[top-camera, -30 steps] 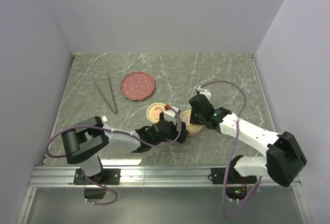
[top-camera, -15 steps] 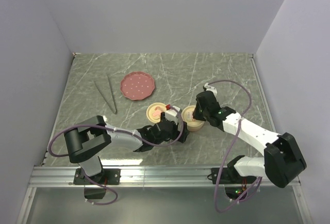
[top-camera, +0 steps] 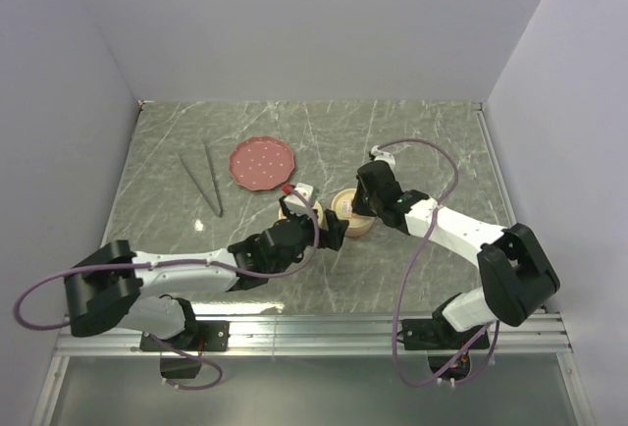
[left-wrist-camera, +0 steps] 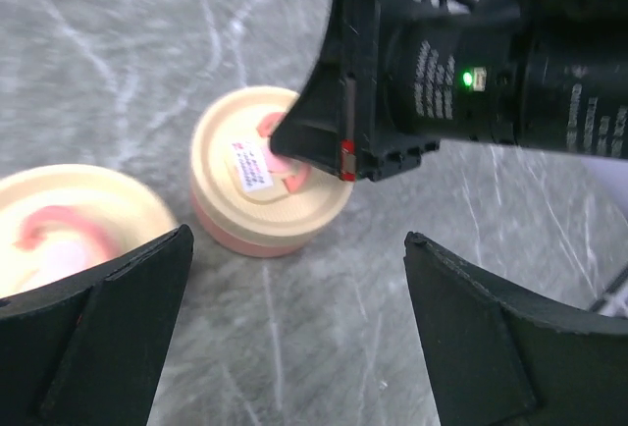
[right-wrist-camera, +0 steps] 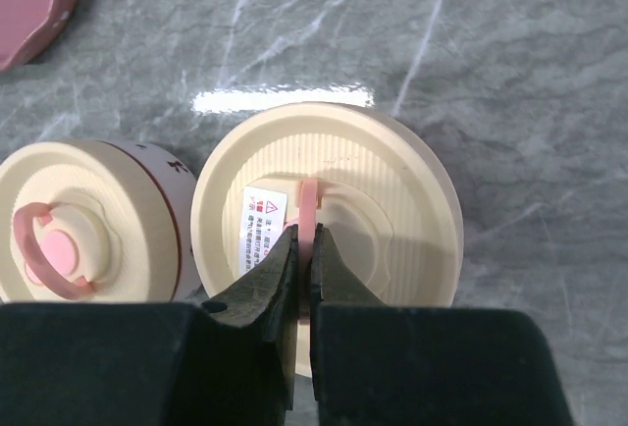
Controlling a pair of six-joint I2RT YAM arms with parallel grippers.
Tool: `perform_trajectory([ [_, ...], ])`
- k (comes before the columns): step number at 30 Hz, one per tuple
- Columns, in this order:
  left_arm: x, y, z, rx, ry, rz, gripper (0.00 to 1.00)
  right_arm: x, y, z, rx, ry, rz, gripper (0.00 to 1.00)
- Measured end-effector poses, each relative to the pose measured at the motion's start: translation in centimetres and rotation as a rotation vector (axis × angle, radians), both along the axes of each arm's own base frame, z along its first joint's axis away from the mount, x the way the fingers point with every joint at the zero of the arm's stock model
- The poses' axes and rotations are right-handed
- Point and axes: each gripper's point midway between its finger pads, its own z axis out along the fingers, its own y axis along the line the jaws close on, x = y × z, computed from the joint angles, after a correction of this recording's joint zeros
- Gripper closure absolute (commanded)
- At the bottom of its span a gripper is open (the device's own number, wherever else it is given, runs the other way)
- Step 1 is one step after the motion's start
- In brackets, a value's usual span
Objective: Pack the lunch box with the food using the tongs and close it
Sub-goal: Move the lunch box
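Observation:
The lunch box shows as two round cream parts side by side. My right gripper is shut on the pink handle of the ribbed right part, also seen from above and in the left wrist view. The left part has a pink ring handle on top. Just in front of both parts, my left gripper hangs open over bare table with nothing between its fingers. The tongs lie at the back left. No food shows in any view.
A dark pink dotted plate lies next to the tongs, behind the lunch box. White walls close the table on three sides. Both arms reach in from the near edge, their cables looping beside them.
My right gripper has drawn the ribbed part left and farther back, up beside the other part. My left arm has stretched forward and left, its jaws a little wider.

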Motion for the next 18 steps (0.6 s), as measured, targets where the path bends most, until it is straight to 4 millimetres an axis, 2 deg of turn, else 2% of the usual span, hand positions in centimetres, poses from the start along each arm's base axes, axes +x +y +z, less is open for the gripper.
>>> perform_trajectory([
  [3,0.3,2.3,0.5,-0.011,-0.011,0.059,0.04,0.3,0.9,0.0,0.001,-0.009,0.016,1.0],
  [8,1.2,6.0,-0.3,-0.003,0.0,0.149,0.04,0.5,2.0,0.1,0.01,-0.025,0.037,1.0],
  [10,1.6,7.0,-0.5,0.001,0.004,0.177,0.04,0.5,2.2,0.1,0.009,-0.028,0.041,1.0],
  [13,1.7,7.4,-0.5,0.001,0.005,0.187,0.04,0.4,2.4,0.2,0.006,-0.031,0.044,1.0],
  [15,1.8,7.5,-0.5,0.001,0.006,0.191,0.04,0.4,2.3,0.2,0.001,-0.034,0.039,0.95],
  [16,1.8,7.6,-0.5,0.002,0.006,0.193,0.03,0.4,2.3,0.2,-0.001,-0.035,0.037,0.85],
  [18,1.9,7.8,-0.6,0.005,0.008,0.198,0.03,0.3,2.3,0.4,-0.002,-0.039,0.031,0.76],
])
